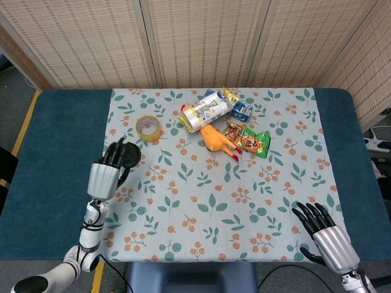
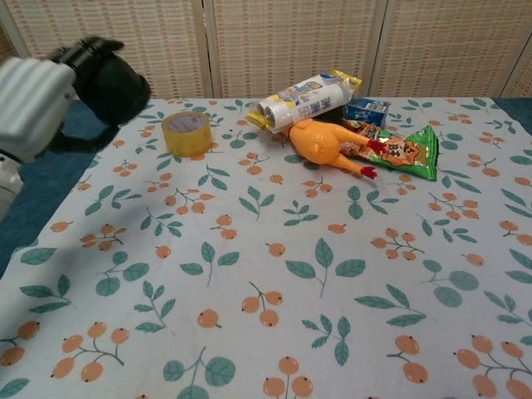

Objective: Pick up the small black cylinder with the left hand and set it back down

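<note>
Wrapped around the small black cylinder (image 2: 116,83) and holding it clear above the worktop (image 1: 55,152) at nine o'clock, the left robot hand (image 1: 104,177) could drop it onto the cloth beside the tape roll (image 1: 148,127) if its fingers loosen.

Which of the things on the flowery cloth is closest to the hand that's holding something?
The yellow roll of tape, lying flat just right of the left hand holding the small black cylinder; the snack packets and rubber chicken lie further right.
</note>
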Controlling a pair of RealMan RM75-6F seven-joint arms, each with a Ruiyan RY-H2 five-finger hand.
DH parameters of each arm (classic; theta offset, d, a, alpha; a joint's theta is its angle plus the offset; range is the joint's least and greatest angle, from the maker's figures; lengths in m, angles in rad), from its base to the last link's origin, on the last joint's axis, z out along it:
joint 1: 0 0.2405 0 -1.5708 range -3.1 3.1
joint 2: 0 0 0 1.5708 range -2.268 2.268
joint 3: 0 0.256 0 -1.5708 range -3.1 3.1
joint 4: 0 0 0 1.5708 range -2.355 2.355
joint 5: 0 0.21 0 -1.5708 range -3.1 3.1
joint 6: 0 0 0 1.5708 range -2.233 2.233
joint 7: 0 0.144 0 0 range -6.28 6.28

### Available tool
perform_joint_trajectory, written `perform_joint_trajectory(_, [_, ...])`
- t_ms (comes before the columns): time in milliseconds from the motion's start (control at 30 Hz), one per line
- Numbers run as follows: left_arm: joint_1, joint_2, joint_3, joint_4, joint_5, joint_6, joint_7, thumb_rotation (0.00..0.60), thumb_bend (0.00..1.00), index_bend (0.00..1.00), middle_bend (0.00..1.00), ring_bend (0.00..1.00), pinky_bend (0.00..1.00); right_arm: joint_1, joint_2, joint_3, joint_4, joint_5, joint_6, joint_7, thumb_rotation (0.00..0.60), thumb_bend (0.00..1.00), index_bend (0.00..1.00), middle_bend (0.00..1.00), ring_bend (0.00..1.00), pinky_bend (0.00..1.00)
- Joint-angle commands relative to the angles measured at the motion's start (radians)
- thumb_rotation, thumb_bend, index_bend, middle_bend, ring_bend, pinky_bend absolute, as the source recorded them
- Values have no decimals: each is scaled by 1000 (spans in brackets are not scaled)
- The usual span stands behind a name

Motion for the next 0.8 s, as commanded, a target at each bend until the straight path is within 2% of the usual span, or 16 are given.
perform_joint_trajectory(33, [-52,64,-214,-159,-116,170,-136,600,644,676,725,665,807,-1,0,1,0,1,2,-1,600,91,0,0,0,0])
perform_joint_trajectory(67, [-43,74,-191,-184,-106,153,-146,600,647,675,724,665,808,-1,-1,2,0,2,0,-2,600,92,0,0,0,0])
perform_joint_trajectory(133, [9,118,-40,-286,-49,47,-195,600,649,677,722,665,809,2,-5,2,0,5,-9,-7,600,92,0,0,0,0])
perform_joint_trajectory(167, [41,153,58,-363,-23,-34,-228,600,648,679,722,664,808,4,-8,1,1,7,-17,-11,600,91,0,0,0,0])
perform_joint_trajectory(267, [79,221,277,-490,48,-212,-266,600,644,683,724,663,802,10,-14,-2,-1,8,-35,-18,600,91,0,0,0,0])
perform_joint_trajectory(333, [86,232,357,-550,61,-304,-334,600,641,684,727,661,794,12,-15,-3,-1,8,-39,-21,600,91,0,0,0,0])
perform_joint_trajectory(367, [88,240,382,-597,47,-356,-409,600,637,685,729,659,787,12,-15,-4,-1,7,-40,-21,600,92,0,0,0,0])
perform_joint_trajectory(433, [73,283,389,-741,-13,-475,-653,600,637,685,729,654,779,11,-13,-6,-1,4,-37,-20,600,92,0,0,0,0])
perform_joint_trajectory(500, [45,336,349,-837,-58,-549,-850,600,646,685,727,654,776,9,-9,-8,-1,-1,-29,-12,600,92,0,0,0,0])
perform_joint_trajectory(567, [26,373,319,-877,-63,-578,-954,600,649,685,727,652,775,7,-5,-8,0,-3,-21,-5,600,91,0,0,0,0])
perform_joint_trajectory(667, [-9,474,265,-983,-74,-643,-1198,600,646,685,726,649,772,7,1,-9,3,-6,-15,6,600,91,0,0,0,0])
perform_joint_trajectory(733, [-18,511,236,-979,-50,-626,-1235,600,647,685,725,649,771,8,3,-12,3,-10,-15,10,600,92,0,0,0,0])
perform_joint_trajectory(800, [-10,512,202,-949,-59,-581,-1157,600,647,685,724,649,771,8,4,-14,3,-14,-14,11,600,91,0,0,0,0])
